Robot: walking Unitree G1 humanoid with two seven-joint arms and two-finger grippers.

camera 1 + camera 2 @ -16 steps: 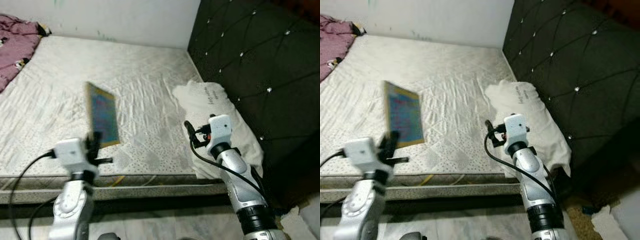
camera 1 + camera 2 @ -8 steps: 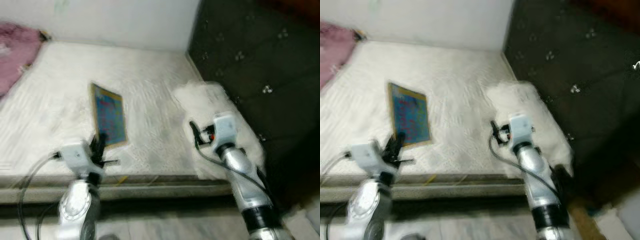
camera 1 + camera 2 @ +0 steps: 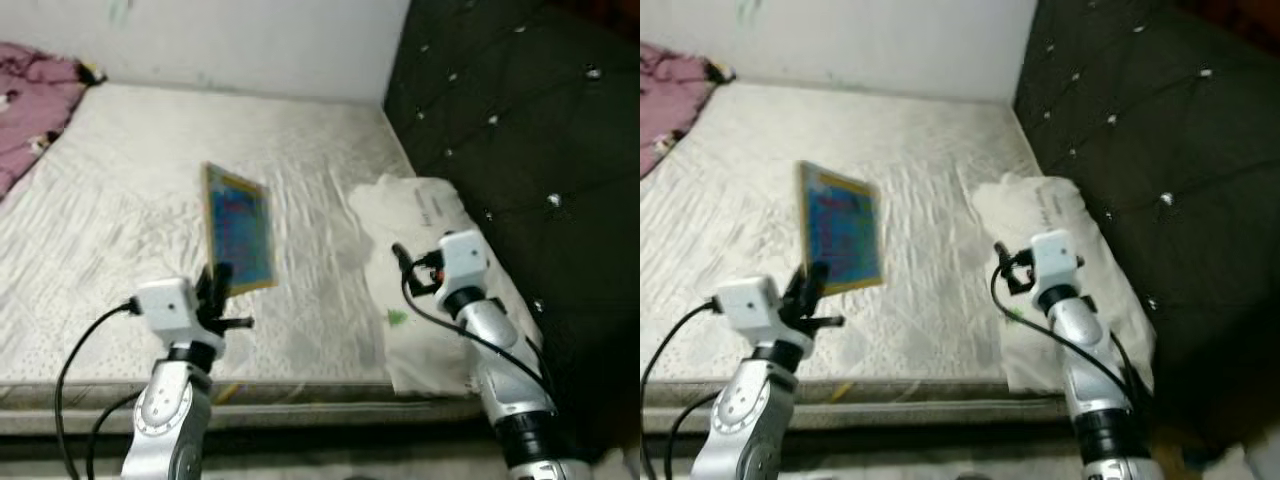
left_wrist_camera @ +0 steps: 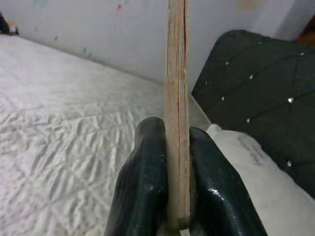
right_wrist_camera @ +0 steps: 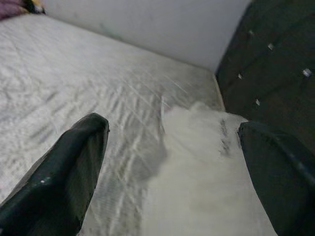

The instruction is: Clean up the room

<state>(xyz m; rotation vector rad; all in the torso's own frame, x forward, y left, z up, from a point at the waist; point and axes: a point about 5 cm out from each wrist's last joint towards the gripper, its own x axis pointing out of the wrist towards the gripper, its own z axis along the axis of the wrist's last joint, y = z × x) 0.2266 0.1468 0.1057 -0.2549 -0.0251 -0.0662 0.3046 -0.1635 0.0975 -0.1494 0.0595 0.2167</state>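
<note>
Bare white mattress [image 3: 120, 200] against dark tufted headboard [image 3: 520, 110]; left pincer [image 4: 177, 196] clamped on bottom edge of thin stiff board [image 3: 238, 238], held upright over bed, looks light, grip low near edge; right pincer [image 5: 172, 162] wide open, empty, over white pillow [image 3: 420, 215].

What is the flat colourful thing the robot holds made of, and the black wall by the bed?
The board looks like thin wood: its bare edge shows pale layered grain between the left gripper fingers. The headboard seems dark padded leather or vinyl, quilted in diamonds with shiny studs.
</note>
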